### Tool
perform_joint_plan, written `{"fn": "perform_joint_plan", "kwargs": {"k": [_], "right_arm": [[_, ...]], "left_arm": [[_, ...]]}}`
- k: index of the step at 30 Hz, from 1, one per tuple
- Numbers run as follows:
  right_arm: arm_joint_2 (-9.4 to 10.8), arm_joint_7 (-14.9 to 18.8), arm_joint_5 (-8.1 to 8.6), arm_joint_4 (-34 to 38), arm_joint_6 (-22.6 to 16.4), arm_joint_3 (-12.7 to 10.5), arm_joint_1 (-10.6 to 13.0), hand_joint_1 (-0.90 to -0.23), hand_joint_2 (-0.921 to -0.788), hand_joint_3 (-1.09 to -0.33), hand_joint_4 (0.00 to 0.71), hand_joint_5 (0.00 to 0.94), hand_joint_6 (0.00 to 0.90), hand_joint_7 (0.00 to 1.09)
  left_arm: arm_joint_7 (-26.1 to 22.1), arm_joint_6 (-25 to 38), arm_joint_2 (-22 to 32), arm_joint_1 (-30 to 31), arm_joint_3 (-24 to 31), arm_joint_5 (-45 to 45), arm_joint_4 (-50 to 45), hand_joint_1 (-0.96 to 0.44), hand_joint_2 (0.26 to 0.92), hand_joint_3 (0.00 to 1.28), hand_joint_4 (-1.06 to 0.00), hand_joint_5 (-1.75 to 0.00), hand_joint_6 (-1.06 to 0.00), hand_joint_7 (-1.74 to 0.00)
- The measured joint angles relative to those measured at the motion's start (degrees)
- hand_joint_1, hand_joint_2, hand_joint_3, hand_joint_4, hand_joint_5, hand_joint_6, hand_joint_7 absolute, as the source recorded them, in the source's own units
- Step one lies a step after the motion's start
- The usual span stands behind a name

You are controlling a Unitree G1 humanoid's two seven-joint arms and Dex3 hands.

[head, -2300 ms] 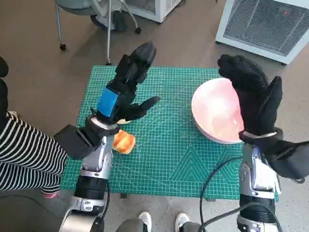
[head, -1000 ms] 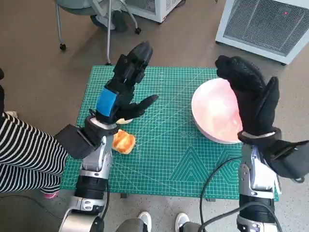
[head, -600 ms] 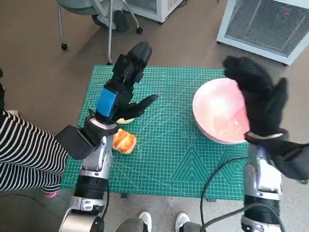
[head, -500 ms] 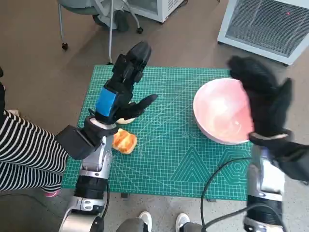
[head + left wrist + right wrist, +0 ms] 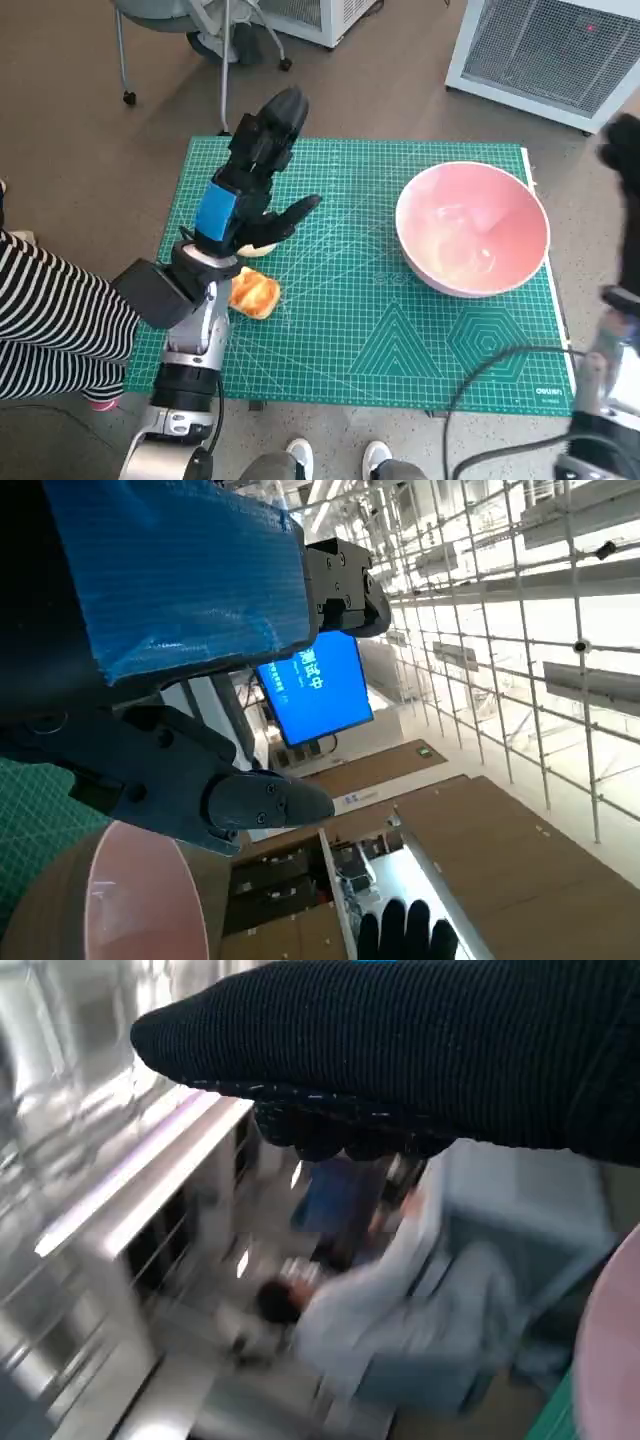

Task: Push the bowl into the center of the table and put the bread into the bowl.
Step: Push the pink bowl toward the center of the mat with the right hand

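Under me lies a green cutting mat (image 5: 380,330) printed with a grid. At my frame's upper right stands a white ventilated cabinet (image 5: 545,50), at top left a chair's wheeled legs (image 5: 225,60), and at lower left a person's striped sleeve (image 5: 50,320).

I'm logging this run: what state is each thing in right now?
pink bowl: upright, empty, on the mat's right side, untouched.
bread: on the cutting mat, beside the left forearm, not held.
left robot hand: raised, fingers apart, holding nothing.
right robot hand: off the table's right edge, fingers unclear.
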Motion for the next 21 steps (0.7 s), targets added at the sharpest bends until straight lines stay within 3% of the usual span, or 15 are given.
{"fn": "perform_joint_plan", "kwargs": {"k": [7, 21], "right_arm": [[-2.1, -2.0, -0.09, 11.8, -1.3, -2.1, -2.7, -0.643, -0.921, -0.864, 0.1, 0.0, 0.002, 0.35], [-2.4, -2.4, 0.14, 30.9, 0.8, -2.8, -9.2, -0.645, -0.921, -0.868, 0.102, 0.002, 0.01, 0.35]], "left_arm": [[0.0, -0.7, 0.0, -0.3, 0.0, 0.0, 0.7, -0.45, 0.921, 0.35, -0.13, -0.01, 0.0, -0.45], [-0.1, -0.8, 0.0, -0.6, 0.1, -0.1, 1.0, -0.45, 0.921, 0.36, -0.13, -0.01, 0.0, -0.45]]}}
